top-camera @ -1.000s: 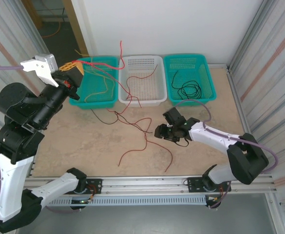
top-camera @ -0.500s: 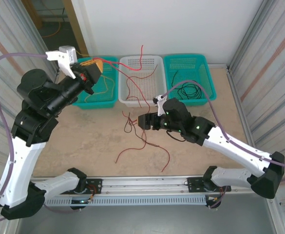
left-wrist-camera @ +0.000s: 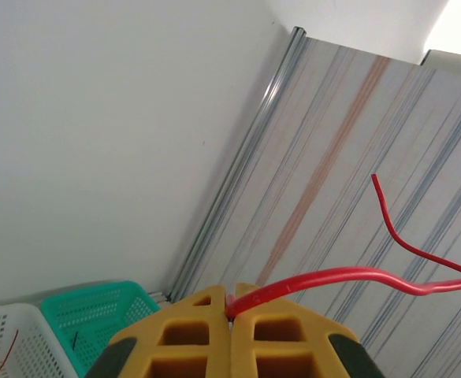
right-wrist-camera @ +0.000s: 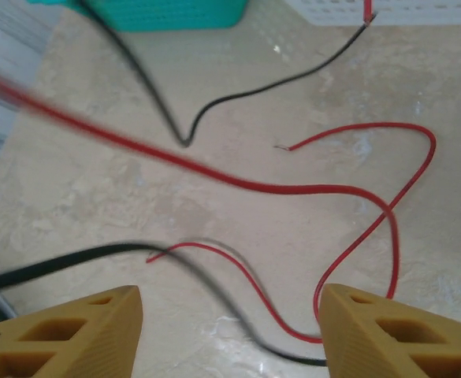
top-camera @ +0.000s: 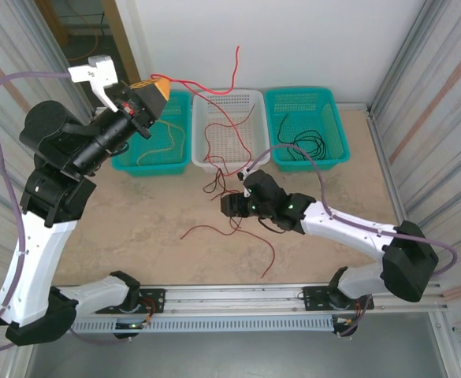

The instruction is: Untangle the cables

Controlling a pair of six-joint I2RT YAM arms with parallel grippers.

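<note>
At ten o'clock of the overhead view the left end effector (top-camera: 150, 96) has climbed and swung inward over the last second, clenched on a red cable (top-camera: 236, 63); the cable's free tail now stands up at twelve o'clock, and its long part drapes down over the white basket (top-camera: 254, 163) to the counter (top-camera: 135, 228); I judge this lift is drawing that one cable out of the knot; a yellow cable (top-camera: 167, 142) lies in the left teal basket (top-camera: 135, 167); the left wrist view adds what the overhead cannot resolve, the yellow fingers (left-wrist-camera: 175, 339) pressed together with the red cable pinched in their seam

At the centre, at six o'clock of the white basket, the loose cables (top-camera: 206, 230) have bunched closer to the baskets; the right end effector (top-camera: 226, 206) has moved in from four o'clock to hang right over them, probably to pick or pin another strand; its wrist view shows it released, jaws wide apart, red loops and a black strand (right-wrist-camera: 184, 140) crossing on the counter below; at two o'clock a black cable (top-camera: 305, 143) sits in the right teal basket (top-camera: 332, 157)
</note>
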